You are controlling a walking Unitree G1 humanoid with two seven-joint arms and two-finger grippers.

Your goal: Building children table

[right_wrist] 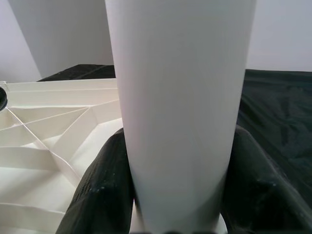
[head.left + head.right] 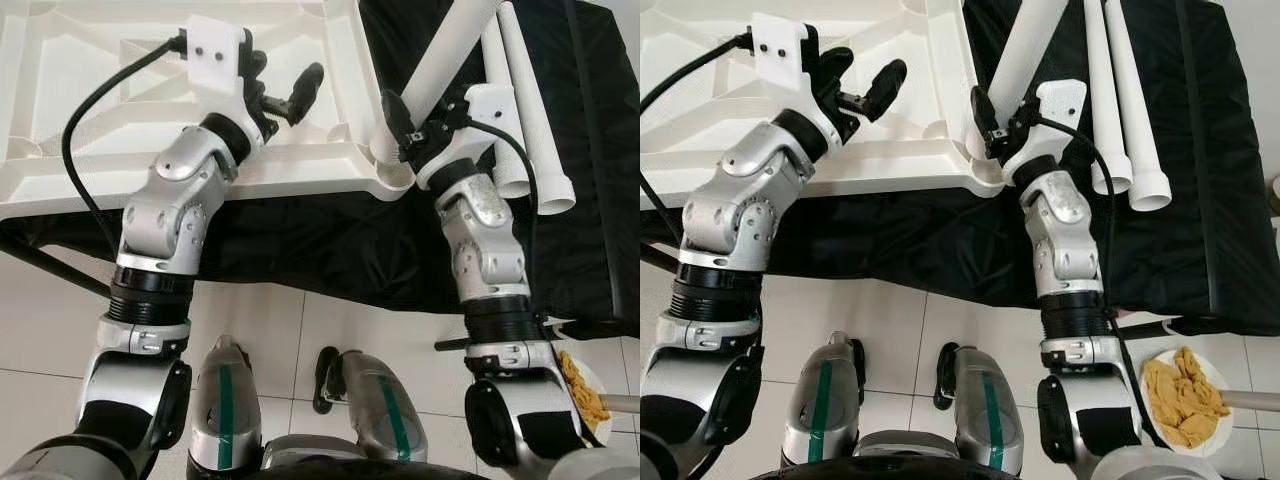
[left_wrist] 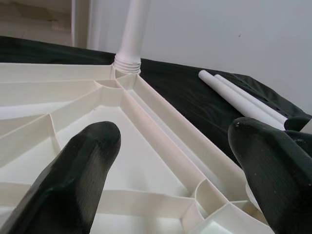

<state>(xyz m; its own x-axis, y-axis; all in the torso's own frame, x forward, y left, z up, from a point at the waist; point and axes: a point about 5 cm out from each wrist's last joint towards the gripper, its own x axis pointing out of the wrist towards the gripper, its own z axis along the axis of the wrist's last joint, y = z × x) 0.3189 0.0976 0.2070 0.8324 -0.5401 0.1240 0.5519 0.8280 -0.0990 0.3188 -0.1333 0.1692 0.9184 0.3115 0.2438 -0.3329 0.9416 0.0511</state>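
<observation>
A white plastic table top (image 2: 60, 120) lies upside down on a black cloth, ribs facing up. My left gripper (image 2: 283, 85) hovers open over its near side, nothing between the fingers (image 3: 87, 161). My right gripper (image 2: 405, 125) is shut on a white tubular leg (image 2: 450, 50) that stands tilted at the top's near right corner socket. In the right wrist view the leg (image 1: 178, 97) sits squeezed between both black pads. Another leg (image 3: 132, 29) stands upright in the far corner socket. Two loose legs (image 2: 540, 150) lie side by side on the cloth to the right.
The black cloth (image 2: 330, 250) hangs over the front edge of the work surface. Below is white tiled floor (image 2: 250, 330) with my own legs on it. A yellow mop (image 2: 1185, 395) sits on the floor at the lower right.
</observation>
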